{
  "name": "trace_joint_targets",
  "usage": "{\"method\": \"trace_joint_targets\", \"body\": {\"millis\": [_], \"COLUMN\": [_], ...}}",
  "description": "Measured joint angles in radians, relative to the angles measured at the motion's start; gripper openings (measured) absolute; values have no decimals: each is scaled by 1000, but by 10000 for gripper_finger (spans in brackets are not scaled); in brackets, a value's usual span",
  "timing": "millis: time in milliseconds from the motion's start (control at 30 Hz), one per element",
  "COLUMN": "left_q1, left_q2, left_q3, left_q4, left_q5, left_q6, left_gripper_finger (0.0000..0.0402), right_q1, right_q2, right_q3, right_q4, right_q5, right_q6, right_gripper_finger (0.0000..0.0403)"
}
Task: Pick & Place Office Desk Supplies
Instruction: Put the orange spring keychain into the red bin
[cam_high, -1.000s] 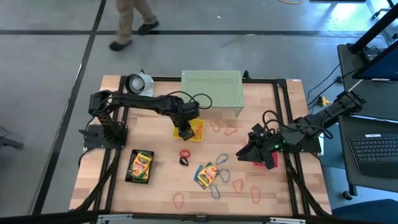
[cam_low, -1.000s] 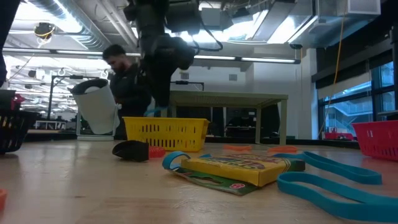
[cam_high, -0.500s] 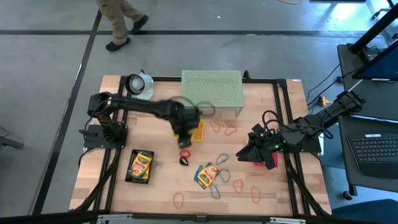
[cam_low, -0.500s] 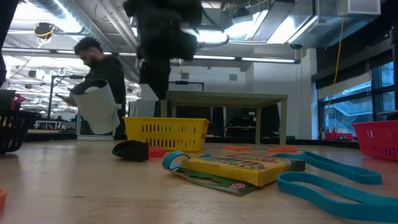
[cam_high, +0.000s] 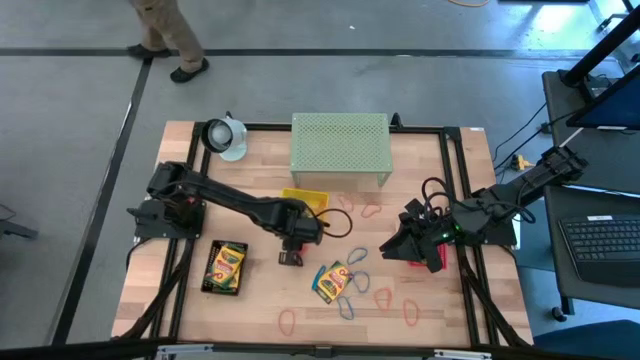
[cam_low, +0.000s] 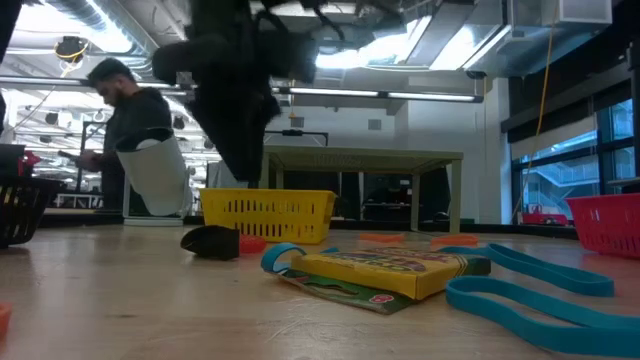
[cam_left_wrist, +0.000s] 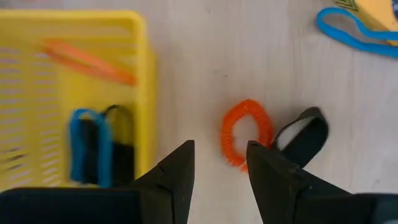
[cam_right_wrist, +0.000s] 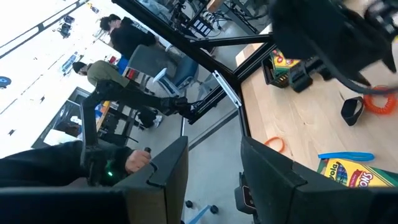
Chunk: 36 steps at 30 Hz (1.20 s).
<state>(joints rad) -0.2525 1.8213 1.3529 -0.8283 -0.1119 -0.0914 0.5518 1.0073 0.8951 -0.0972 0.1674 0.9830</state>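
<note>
My left gripper (cam_left_wrist: 221, 163) is open and hangs just above the table beside the yellow mesh tray (cam_left_wrist: 74, 93). An orange-red coiled loop (cam_left_wrist: 245, 134) and a small black clip (cam_left_wrist: 303, 134) lie on the wood just ahead of its fingers. In the high view the left gripper (cam_high: 291, 243) covers the coil. The tray holds a blue clip (cam_left_wrist: 87, 146), a black clip and an orange loop. One crayon box (cam_high: 333, 281) lies on the table, and another (cam_high: 227, 267) sits in a black tray. My right gripper (cam_right_wrist: 214, 158) is open and waits at the table's right (cam_high: 398, 248).
The pale green mesh shelf (cam_high: 339, 150) stands at the far edge. Blue, red and orange loops (cam_high: 354, 258) are scattered near the crayon box. A red tray (cam_low: 605, 222) sits by the right arm. A person walks beyond the table's far left corner (cam_high: 165, 40).
My left gripper has left the spot over the yellow tray, moved toward the table's near edge and come down over the orange-red coil and the black clip. The right arm has kept still. The person behind the table has walked left.
</note>
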Motion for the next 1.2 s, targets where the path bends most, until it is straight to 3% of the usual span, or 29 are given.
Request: {"method": "trace_joint_targets", "body": {"millis": [233, 767, 1200], "left_q1": [-1, -1, 0], "left_q2": [46, 86, 179], "left_q3": [0, -3, 3], "left_q4": [77, 61, 53], "left_q5": [58, 49, 88], "left_q6": [26, 159, 158], "left_gripper_finger": [143, 143, 136], "right_q1": [0, 0, 0], "right_q2": [0, 0, 0], "right_q3": [0, 0, 0], "right_q4": [9, 16, 48], "right_q5": [3, 12, 12], "right_q6": [4, 0, 0], "right_gripper_finger": [150, 150, 150]}}
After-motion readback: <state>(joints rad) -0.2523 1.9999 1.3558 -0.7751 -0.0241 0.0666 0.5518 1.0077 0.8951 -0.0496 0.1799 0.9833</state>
